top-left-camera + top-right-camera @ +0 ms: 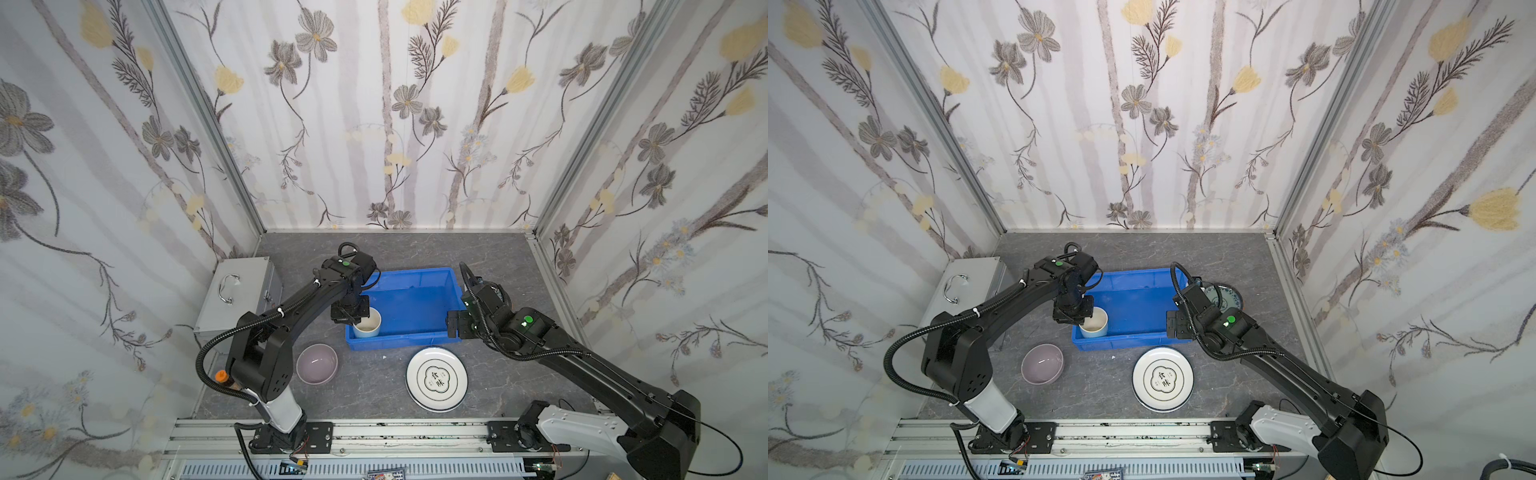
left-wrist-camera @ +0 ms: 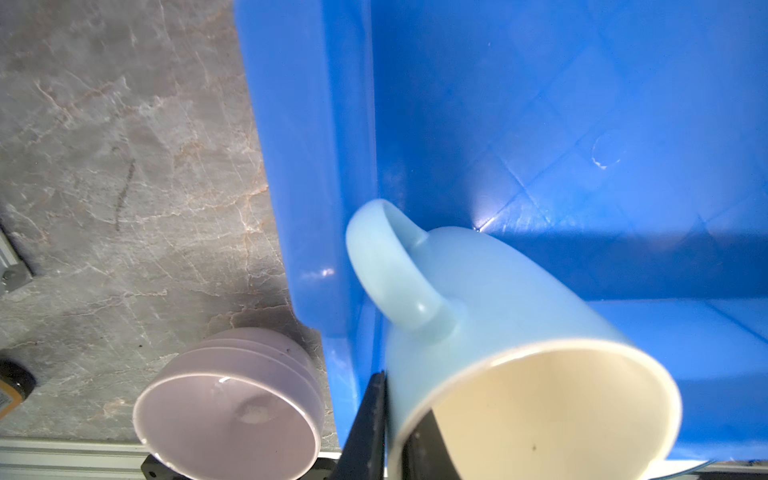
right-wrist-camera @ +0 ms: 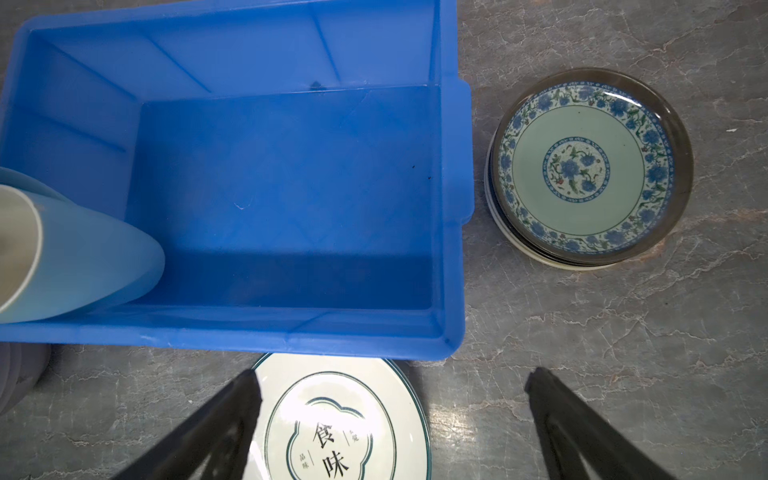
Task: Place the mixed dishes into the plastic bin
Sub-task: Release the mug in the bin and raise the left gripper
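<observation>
Nearest: white plate [image 1: 436,379] flat on table [image 1: 374,390] before blue bin [image 3: 249,332], just robot-side of right gripper [image 3: 392,376], spread wide, empty; right arm [image 1: 602,374] nearer. Further in: pale blue mug [image 2: 519,299], bin's near-left corner, wall pinched by left gripper [image 2: 395,432].

- A robot test booth, lab-style.
- Flowered wallpaper [image 1: 374,124] covers panels in a metal frame [image 1: 206,112].
- The left arm [image 1: 299,301] and the right arm [image 1: 602,374] are bolted to a rail [image 1: 395,430] beside a grey stone-look table [image 1: 374,399].
</observation>
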Action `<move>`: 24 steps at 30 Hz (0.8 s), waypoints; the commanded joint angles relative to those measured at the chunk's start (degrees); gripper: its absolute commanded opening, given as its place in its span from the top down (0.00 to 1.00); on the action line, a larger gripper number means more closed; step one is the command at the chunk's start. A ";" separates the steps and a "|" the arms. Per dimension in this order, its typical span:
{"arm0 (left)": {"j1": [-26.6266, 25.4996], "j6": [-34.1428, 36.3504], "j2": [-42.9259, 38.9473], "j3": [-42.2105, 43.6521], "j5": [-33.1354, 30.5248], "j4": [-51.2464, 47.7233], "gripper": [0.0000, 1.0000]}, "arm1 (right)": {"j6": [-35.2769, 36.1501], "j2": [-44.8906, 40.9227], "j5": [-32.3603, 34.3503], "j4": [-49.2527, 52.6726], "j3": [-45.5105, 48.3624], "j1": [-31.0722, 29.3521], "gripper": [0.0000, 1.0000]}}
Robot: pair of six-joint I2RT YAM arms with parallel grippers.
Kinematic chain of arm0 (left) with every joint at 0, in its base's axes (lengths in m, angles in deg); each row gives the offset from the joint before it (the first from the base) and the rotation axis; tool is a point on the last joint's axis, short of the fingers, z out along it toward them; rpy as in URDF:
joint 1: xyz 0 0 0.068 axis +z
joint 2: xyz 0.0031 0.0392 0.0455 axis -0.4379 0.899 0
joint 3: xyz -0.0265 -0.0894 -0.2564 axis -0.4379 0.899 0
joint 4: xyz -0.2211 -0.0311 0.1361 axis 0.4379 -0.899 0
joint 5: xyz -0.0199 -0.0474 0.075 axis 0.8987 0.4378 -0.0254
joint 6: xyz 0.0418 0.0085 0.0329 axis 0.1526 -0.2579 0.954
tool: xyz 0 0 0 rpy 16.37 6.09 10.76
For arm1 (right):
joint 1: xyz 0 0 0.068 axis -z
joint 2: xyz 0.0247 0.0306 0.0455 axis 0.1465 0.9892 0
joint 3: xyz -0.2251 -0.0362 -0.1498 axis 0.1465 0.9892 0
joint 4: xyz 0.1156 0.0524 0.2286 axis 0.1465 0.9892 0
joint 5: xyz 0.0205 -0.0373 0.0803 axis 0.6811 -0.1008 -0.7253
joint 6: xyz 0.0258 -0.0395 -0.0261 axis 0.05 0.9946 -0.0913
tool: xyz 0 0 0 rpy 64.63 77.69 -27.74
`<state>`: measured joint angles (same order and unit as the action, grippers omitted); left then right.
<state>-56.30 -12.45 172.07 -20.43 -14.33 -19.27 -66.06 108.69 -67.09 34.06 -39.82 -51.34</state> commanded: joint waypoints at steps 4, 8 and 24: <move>-0.08 -2.71 -2.30 4.26 -0.22 3.40 0.79 | 0.68 0.75 -0.19 -2.20 -1.28 -0.80 0.00; -0.08 -2.58 -2.55 3.99 -1.03 3.67 0.65 | 0.50 1.10 -0.17 -1.94 -1.63 -1.37 0.00; 0.06 -2.01 -5.77 -2.76 -1.94 -0.61 0.53 | 0.29 2.76 1.29 -0.85 -3.84 -2.25 0.00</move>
<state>-56.34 -14.36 167.24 -22.05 -14.44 -17.02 -65.51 110.99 -66.96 33.71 -43.07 -53.48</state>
